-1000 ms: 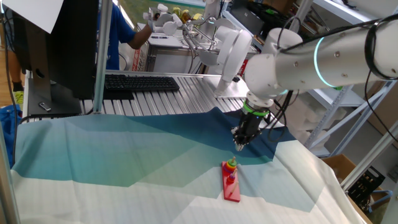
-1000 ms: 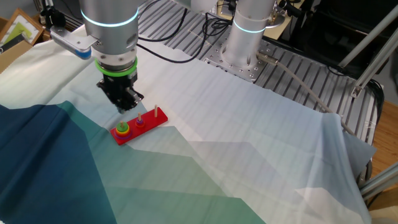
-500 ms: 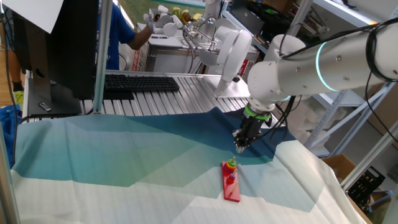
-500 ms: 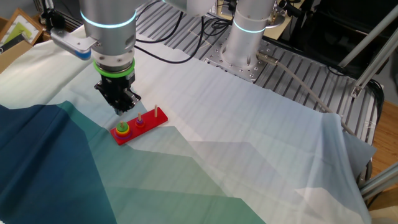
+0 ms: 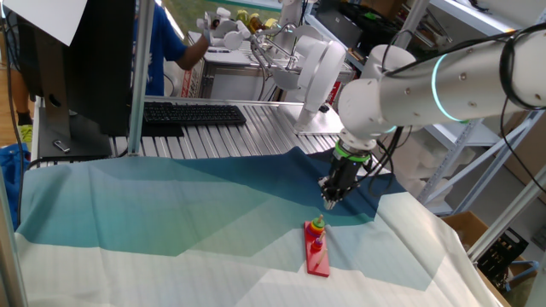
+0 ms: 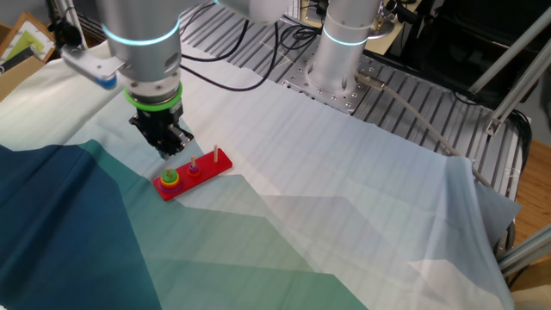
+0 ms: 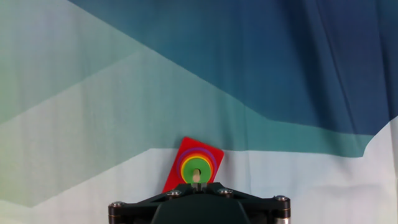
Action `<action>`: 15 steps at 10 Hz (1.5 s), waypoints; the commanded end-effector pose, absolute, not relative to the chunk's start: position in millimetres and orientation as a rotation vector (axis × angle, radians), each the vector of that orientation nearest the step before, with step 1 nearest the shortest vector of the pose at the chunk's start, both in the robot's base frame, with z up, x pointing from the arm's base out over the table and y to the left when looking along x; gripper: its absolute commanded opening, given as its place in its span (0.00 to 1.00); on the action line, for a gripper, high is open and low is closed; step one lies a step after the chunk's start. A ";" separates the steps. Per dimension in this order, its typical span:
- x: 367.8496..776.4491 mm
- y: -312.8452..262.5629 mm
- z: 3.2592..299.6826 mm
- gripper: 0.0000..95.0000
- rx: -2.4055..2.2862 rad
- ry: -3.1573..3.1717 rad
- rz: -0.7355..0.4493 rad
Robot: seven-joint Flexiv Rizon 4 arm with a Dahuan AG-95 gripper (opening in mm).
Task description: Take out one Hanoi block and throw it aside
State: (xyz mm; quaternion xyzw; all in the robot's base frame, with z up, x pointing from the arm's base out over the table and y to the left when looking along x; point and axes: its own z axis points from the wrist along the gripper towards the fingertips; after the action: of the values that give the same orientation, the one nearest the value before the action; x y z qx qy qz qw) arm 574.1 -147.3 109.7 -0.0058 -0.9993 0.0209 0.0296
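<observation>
The tiny green Hanoi block [image 5: 317,223] tops a ring stack on the end peg of the red base board [image 5: 319,258]. It also shows in the other fixed view [image 6: 170,177] and in the hand view [image 7: 196,166], with yellow and purple rings under it. My gripper [image 5: 328,199] hangs point down just above and behind the stack, apart from it; it also shows in the other fixed view [image 6: 171,151]. Its fingertips look pressed together and hold nothing. In the hand view only the hand's black body [image 7: 196,206] shows, right below the stack.
The base [image 6: 217,163] has a small piece on its middle peg [image 6: 195,169] and a bare end peg [image 6: 215,152]. A blue-green-white cloth [image 5: 171,213] covers the table. A keyboard [image 5: 192,112] and monitor [image 5: 77,60] stand at the back. A second arm's base [image 6: 340,52] stands behind.
The gripper has stayed almost in place above the stack, shifting only slightly. The arm's upper links have turned a little. The blocks have not moved.
</observation>
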 end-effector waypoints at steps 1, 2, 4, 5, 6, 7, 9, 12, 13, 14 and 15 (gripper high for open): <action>573.4 -147.3 109.9 0.00 -0.049 -3.065 0.064; 573.4 -147.3 109.9 0.00 -0.047 -3.065 0.071; 573.4 -147.3 109.9 0.00 -0.047 -3.064 0.066; 573.4 -147.3 109.9 0.00 -0.058 -3.066 0.056; 573.4 -147.3 109.9 0.00 -0.054 -3.061 0.057; 573.4 -147.3 109.9 0.00 -0.048 -3.056 0.058; 573.4 -147.3 109.9 0.00 -0.076 -3.071 0.065; 573.4 -147.3 109.9 0.00 -0.092 -3.119 0.041; 573.4 -147.3 109.9 0.00 -0.074 -3.144 0.040; 573.4 -147.3 109.9 0.00 -0.060 -3.152 0.032; 573.4 -147.3 109.9 0.00 -0.059 -3.158 0.008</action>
State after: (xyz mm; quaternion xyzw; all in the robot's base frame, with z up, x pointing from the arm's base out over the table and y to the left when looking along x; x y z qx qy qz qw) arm 573.5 -147.9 109.3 -0.0173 -0.9998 0.0041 -0.0097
